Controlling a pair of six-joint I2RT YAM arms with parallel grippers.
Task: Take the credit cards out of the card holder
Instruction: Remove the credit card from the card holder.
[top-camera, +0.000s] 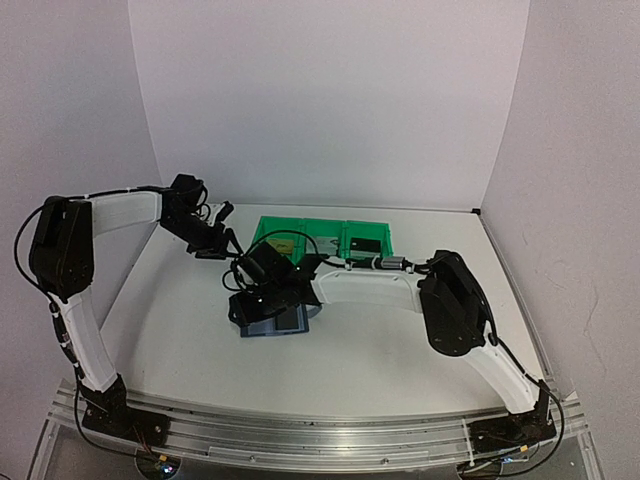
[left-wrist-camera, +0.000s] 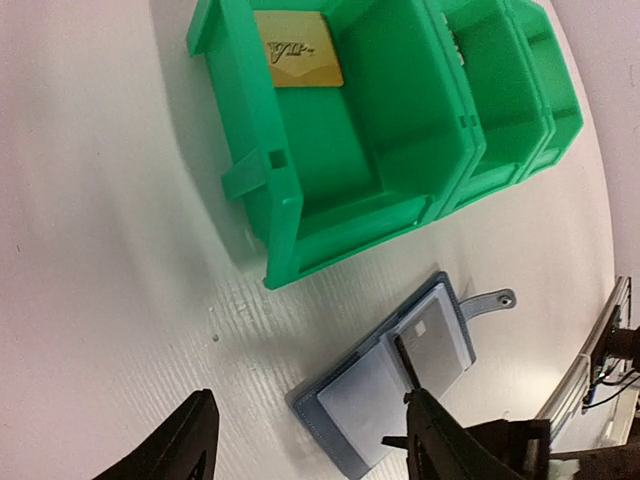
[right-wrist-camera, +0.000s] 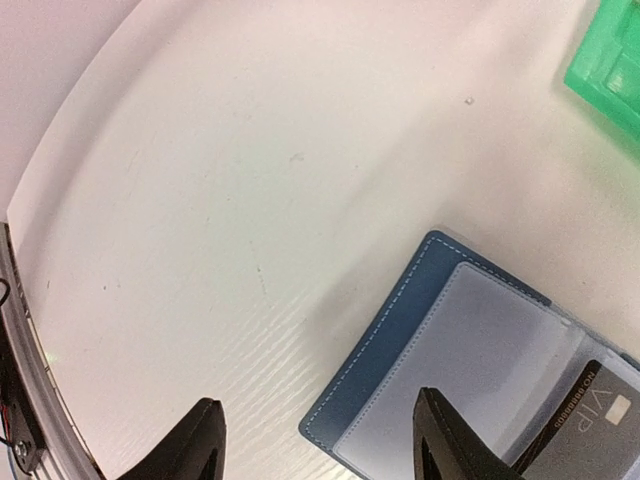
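The blue card holder (top-camera: 290, 323) lies open on the table, its tab (left-wrist-camera: 490, 301) sticking out. A silver-grey card (left-wrist-camera: 437, 342) marked VIP sits in its right half and also shows in the right wrist view (right-wrist-camera: 590, 425). A gold-yellow card (left-wrist-camera: 297, 50) lies in the left green bin (left-wrist-camera: 330, 190). Something dark lies in the right bin (top-camera: 366, 244); I cannot tell if it is the black card. My right gripper (top-camera: 256, 298) is open just above the holder's left half (right-wrist-camera: 480, 350). My left gripper (top-camera: 214, 240) is open and empty, behind and left of the holder (left-wrist-camera: 385, 395).
Three green bins (top-camera: 322, 238) stand side by side behind the holder, close to both grippers. White walls enclose the table at the back and sides. The aluminium rail (top-camera: 300, 435) runs along the near edge.
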